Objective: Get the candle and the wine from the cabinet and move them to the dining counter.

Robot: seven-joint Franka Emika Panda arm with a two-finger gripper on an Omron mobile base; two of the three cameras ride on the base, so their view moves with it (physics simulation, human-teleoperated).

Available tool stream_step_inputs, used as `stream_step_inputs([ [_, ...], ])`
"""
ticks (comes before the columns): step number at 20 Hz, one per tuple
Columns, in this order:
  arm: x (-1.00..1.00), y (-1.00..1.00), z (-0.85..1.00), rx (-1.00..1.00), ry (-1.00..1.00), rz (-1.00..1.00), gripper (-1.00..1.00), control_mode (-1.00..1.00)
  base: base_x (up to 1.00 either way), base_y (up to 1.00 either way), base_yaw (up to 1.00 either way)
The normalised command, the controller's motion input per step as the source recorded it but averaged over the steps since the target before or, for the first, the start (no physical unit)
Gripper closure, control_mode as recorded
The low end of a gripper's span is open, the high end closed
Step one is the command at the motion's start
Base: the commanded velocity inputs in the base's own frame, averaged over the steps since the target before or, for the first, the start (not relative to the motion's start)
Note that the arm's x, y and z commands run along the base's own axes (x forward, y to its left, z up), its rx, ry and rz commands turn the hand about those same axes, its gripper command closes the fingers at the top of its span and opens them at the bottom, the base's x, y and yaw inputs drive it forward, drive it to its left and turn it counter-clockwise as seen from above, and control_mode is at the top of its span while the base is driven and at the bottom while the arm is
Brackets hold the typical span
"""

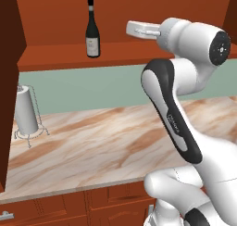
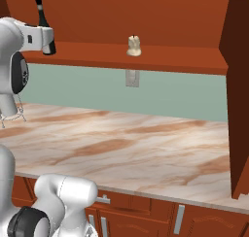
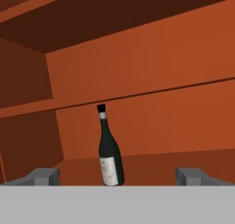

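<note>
Pincer (image 3: 117,176) wide, empty, lined up on wine (image 3: 110,152) upright on cabinet (image 3: 174,113) shelf. Advance level, straddle body low, then close.

Right base view: the arm's white wrist is covering the lower body and label of the wine (image 2: 41,12); only neck, shoulder and bottom are showing. The paper-towel roll (image 2: 10,112) is sitting mostly behind the arm. Hand view: the hand (image 3: 118,176) fingertips are being cut off at the bottom. The candle (image 2: 134,46) is too small for detail.
</note>
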Motion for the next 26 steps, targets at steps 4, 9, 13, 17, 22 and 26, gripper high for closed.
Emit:
stream_step_inputs([
  [4,0.03,0.11,0.00,-0.09,-0.01,0.00,-1.00,-1.00,0.00,0.00,0.00],
  [9,0.04,0.14,0.00,-0.11,0.00,0.00,-1.00,-1.00,0.00,0.00,0.00],
  [13,0.04,0.13,0.00,-0.09,0.00,0.00,-1.00,-1.00,0.00,0.00,0.00],
  [17,0.07,0.01,0.00,0.00,0.01,0.00,-1.00,-1.00,0.00,0.00,0.00],
  [22,0.07,0.00,0.00,0.00,0.00,0.00,-1.00,-1.00,0.00,0.00,0.00],
  [26,0.12,0.00,0.00,0.00,0.00,0.00,-1.00,-1.00,0.00,0.00,0.00],
])
